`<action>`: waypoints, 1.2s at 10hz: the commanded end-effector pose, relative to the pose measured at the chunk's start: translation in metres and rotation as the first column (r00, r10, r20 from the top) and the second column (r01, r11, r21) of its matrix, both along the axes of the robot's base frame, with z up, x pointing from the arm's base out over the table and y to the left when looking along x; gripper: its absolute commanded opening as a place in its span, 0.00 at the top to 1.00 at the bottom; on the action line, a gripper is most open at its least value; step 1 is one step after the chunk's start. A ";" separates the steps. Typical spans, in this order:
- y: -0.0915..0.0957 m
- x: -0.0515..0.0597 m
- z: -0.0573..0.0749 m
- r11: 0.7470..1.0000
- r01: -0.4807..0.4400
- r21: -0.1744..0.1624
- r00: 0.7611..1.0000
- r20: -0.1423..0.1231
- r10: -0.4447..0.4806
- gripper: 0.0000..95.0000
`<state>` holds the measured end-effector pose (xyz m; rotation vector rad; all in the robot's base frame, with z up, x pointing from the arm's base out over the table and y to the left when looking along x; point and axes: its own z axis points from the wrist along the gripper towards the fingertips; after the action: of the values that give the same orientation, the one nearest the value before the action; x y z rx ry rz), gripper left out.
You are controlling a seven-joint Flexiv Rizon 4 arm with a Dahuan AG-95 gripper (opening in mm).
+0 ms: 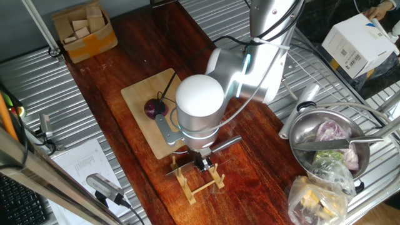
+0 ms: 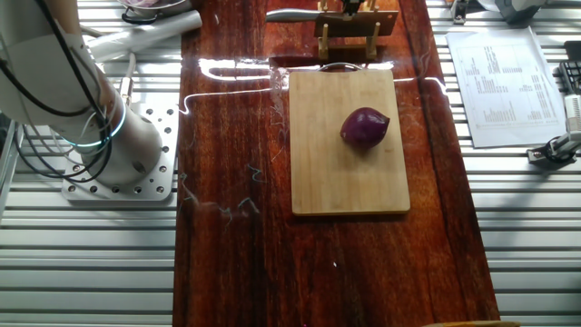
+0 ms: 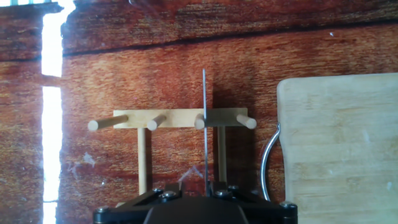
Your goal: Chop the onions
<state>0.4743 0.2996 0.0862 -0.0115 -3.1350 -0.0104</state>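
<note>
**Gripper at the knife rack, onion waiting on the board**

Gripper (image 1: 202,164) of ours hangs straight down over the rack (image 1: 199,178), a small wooden stand with pegs at the table's near end in one fixed view. In the hand view we look down along the fingers at a knife (image 3: 204,124) standing on edge in the rack (image 3: 171,121), its thin blade running up the middle of the picture between two pegs. The blade's lower end disappears into the dark gripper body at the bottom edge; we cannot tell whether the fingers are clamped on the blade or apart around it, since the fingertips themselves are hidden.

Our onion (image 2: 364,125) lies on the board (image 2: 349,182), toward the half nearer the rack and a little off centre, untouched and whole. In one fixed view the onion (image 1: 154,109) sits just beside the arm's white joint, apart from it.

The board's metal handle loop (image 3: 268,158) faces the rack, near it but not touching. Off to the side, a metal bowl (image 1: 325,128) holds leafy vegetables, and a cardboard box (image 1: 84,28) holds wooden blocks.
</note>
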 end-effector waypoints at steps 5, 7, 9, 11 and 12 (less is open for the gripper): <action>-0.002 -0.008 -0.001 1.000 0.002 0.002 1.000 0.003 -0.002 0.80; -0.002 -0.012 -0.001 1.000 -0.001 0.002 1.000 0.004 0.001 0.80; -0.003 -0.015 -0.001 1.000 -0.005 0.002 1.000 0.006 0.005 0.80; -0.004 -0.017 -0.001 1.000 -0.012 0.000 1.000 0.006 0.012 0.80; -0.004 -0.017 -0.001 1.000 -0.014 0.000 1.000 0.006 0.014 0.80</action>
<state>0.4562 0.2950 0.0848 0.0129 -3.1406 -0.0084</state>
